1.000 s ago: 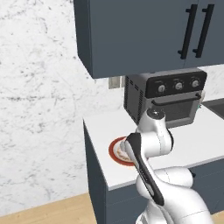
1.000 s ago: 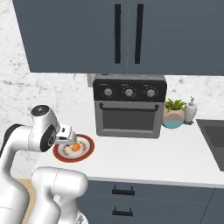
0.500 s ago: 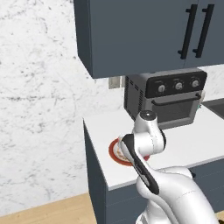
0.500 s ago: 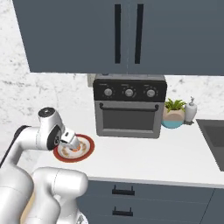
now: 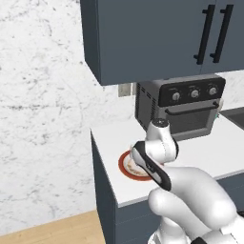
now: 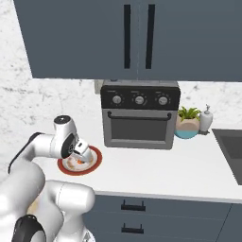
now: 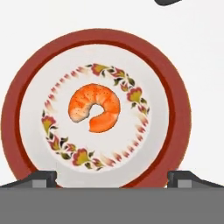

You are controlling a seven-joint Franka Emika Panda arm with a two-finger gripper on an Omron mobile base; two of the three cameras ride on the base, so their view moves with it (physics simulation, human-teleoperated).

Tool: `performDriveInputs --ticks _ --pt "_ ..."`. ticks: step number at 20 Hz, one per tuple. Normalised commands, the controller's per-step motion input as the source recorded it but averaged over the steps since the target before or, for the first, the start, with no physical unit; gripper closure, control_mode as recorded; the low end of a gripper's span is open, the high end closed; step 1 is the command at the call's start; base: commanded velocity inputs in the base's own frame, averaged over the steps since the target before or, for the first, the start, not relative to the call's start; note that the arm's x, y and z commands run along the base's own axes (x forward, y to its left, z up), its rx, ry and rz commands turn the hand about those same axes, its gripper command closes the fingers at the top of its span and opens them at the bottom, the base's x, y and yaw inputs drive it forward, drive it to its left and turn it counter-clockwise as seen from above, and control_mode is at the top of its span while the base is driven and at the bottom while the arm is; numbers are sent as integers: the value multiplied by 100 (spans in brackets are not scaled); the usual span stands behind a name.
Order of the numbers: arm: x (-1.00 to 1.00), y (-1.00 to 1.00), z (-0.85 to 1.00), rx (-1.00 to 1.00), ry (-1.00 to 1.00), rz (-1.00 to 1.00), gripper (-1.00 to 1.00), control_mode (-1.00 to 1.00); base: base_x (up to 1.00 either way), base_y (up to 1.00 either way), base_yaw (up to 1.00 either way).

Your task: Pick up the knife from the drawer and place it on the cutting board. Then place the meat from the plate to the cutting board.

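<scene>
A round white plate (image 7: 26,87) with a broad red rim lies on the white counter. The meat (image 7: 95,107), a small curled orange-brown piece, rests at the plate's middle. My gripper (image 7: 112,180) hangs straight above the plate, open, with its fingertips (image 7: 43,178) spread much less wide than the plate and nothing between them. From the right base view the gripper (image 6: 83,157) is low over the plate (image 6: 96,158), close to the meat (image 6: 79,164). In the left base view my arm covers most of the plate (image 5: 125,167). The knife and cutting board are out of view.
A black toaster oven (image 6: 140,120) stands behind the plate on the counter (image 6: 160,175). A potted plant (image 6: 187,122) and a soap bottle (image 6: 205,119) sit to its right, near a sink (image 6: 230,147). Shut drawer fronts (image 6: 133,206) with black handles run below.
The hand has come down closer over the plate, and the elbow has swung a little. The jaws have stayed wide open.
</scene>
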Motion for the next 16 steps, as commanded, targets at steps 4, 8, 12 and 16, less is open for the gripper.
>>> performDriveInputs --ticks 4,8,12,16 --pt "48 -1 -38 4 1 -2 -100 -100 0 0 0" --pt "38 0 -35 1 0 -5 -100 -100 0 0 0" --pt "23 0 -32 0 0 -5 -100 -100 0 0 0" --pt "7 2 -21 0 0 -4 -100 -100 0 0 0"
